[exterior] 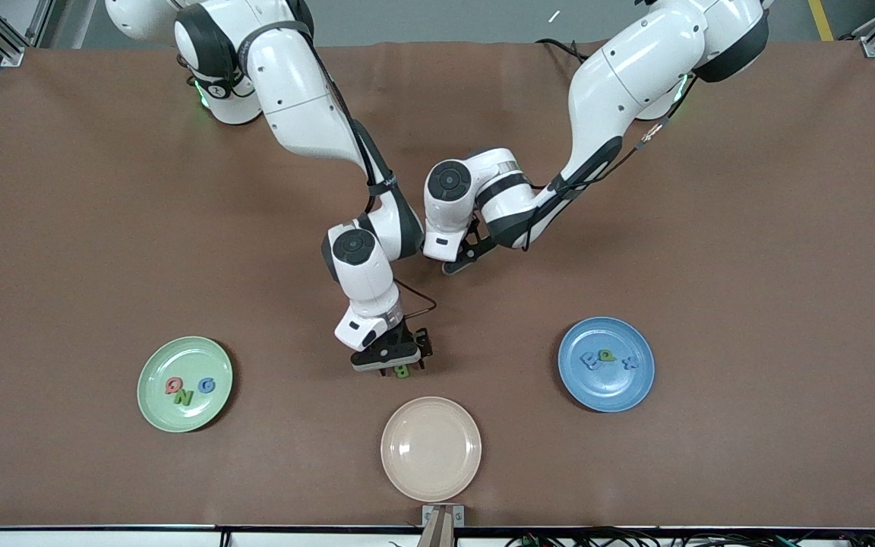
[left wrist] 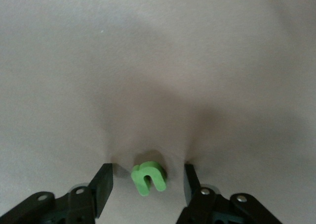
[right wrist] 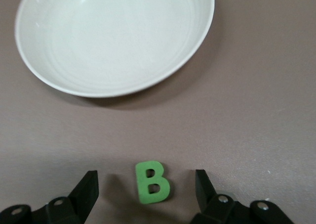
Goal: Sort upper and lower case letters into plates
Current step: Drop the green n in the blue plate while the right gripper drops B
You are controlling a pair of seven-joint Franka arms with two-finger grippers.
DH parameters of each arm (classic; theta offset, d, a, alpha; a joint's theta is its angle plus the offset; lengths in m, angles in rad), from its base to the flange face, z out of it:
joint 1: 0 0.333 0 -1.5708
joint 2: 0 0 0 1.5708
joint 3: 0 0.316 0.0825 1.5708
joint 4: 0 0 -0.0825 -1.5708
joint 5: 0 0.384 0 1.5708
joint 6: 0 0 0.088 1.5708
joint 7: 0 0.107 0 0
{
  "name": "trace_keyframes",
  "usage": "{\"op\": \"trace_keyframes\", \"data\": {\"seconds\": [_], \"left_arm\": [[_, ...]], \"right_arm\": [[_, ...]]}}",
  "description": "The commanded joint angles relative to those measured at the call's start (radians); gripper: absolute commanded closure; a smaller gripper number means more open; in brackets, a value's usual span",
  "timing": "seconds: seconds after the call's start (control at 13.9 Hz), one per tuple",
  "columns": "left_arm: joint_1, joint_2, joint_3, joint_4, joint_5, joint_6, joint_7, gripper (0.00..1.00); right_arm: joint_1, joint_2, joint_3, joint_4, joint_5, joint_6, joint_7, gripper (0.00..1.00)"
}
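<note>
Three plates: green plate (exterior: pixel 184 384), blue plate (exterior: pixel 605 364), beige plate (exterior: pixel 431 447). Eight letters: three on green, three on blue, two loose.

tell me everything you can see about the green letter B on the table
The green letter B is a small, thick, matte capital, foam-like by its look, with two cut-out holes. It lies flat on the brown table, farther from the front camera than the cream plate and apart from it. The right gripper is lowered around it, one finger on each side with gaps showing, so nothing but the table touches it.
</note>
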Motion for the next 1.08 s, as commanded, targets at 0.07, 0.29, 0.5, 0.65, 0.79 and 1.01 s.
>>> {"op": "trace_keyframes", "data": {"seconds": [0.07,0.29,0.5,0.65,0.79,1.01], "left_arm": [[-0.022,-0.005,0.008,-0.015,0.005,0.001,-0.066,0.36],[-0.024,-0.005,0.008,-0.029,0.005,0.03,-0.078,0.39],[-0.015,-0.007,0.008,-0.029,0.005,0.033,-0.084,0.53],[0.0,-0.011,0.008,-0.031,0.005,0.032,-0.083,0.67],[0.008,-0.013,0.008,-0.031,0.005,0.029,-0.077,0.85],[0.022,-0.022,0.017,-0.037,0.028,0.021,-0.074,0.98]], "right_arm": [[0.005,0.018,-0.008,0.021,-0.027,0.003,0.011,0.23],[0.004,0.018,-0.007,0.021,-0.039,0.005,0.011,0.29],[0.004,0.018,-0.008,0.021,-0.039,0.005,0.011,0.35],[0.004,0.018,-0.008,0.021,-0.039,0.005,0.011,0.46],[0.0,0.018,-0.008,0.021,-0.039,0.005,0.011,0.57],[-0.003,0.018,-0.007,0.021,-0.038,0.005,0.016,0.73]]}}
